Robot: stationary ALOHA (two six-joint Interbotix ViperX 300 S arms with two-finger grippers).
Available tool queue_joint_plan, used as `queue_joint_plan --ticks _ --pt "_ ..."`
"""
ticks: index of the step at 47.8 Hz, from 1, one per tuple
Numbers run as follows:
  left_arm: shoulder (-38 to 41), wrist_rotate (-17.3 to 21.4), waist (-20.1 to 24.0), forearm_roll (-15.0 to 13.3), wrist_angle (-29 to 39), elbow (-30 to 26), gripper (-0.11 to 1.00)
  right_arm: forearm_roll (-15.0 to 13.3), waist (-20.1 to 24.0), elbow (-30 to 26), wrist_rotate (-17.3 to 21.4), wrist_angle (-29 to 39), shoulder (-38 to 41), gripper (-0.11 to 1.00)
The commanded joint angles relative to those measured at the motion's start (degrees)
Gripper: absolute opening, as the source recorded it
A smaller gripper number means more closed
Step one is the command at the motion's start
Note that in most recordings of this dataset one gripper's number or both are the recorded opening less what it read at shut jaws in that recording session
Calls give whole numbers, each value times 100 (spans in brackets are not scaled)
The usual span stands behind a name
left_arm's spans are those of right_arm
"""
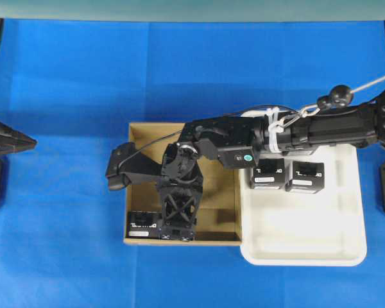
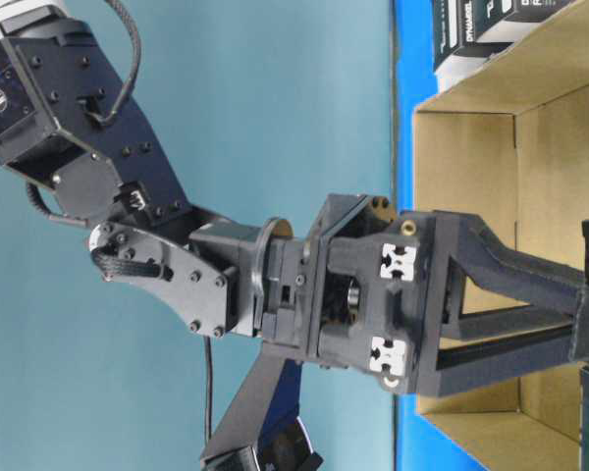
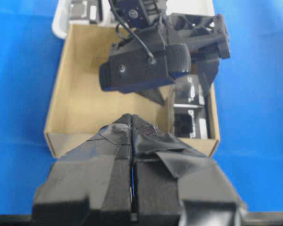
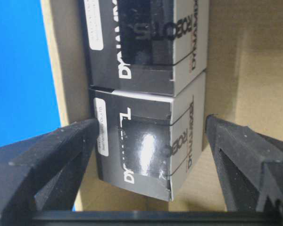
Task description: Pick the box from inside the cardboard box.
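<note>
The cardboard box (image 1: 221,212) lies mid-table. Two black boxes stand in a row against its near wall. My right gripper (image 1: 178,234) reaches down into the carton, and in the overhead view it covers one of them. The other black box (image 1: 143,224) shows beside it. In the right wrist view my right gripper (image 4: 148,141) is open, and its fingers (image 4: 52,160) flank the nearer black box (image 4: 141,150) without touching it. The second box (image 4: 141,42) sits just beyond. My left gripper (image 3: 132,117) is shut and empty, hovering outside the carton (image 3: 85,103) at the far left (image 1: 22,142).
A white tray (image 1: 308,244) touches the carton's right side and holds four more black boxes (image 1: 267,174) (image 1: 307,176). The right arm (image 1: 321,128) stretches over the tray's back edge. Blue cloth (image 1: 64,244) covers the table.
</note>
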Motion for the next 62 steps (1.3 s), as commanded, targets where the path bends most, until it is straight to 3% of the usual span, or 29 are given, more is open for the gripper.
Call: queue_joint_plan --ticks 1,18,31,46,62 --pt "35 0 18 18 -26 -88 -6 9 35 53 -62 -26 26 97" --pt "35 0 18 18 -26 -79 -6 -158 -229 185 -97 -18 -70 97" --pt "-9 0 18 18 -26 -97 -6 -633 -439 149 -114 18 -70 97" --pt "-18 0 44 18 -26 -97 -6 -756 -756 53 -536 26 -53 97" --pt "-123 0 114 18 -26 -132 -6 -1011 -1072 -114 -606 123 -26 97"
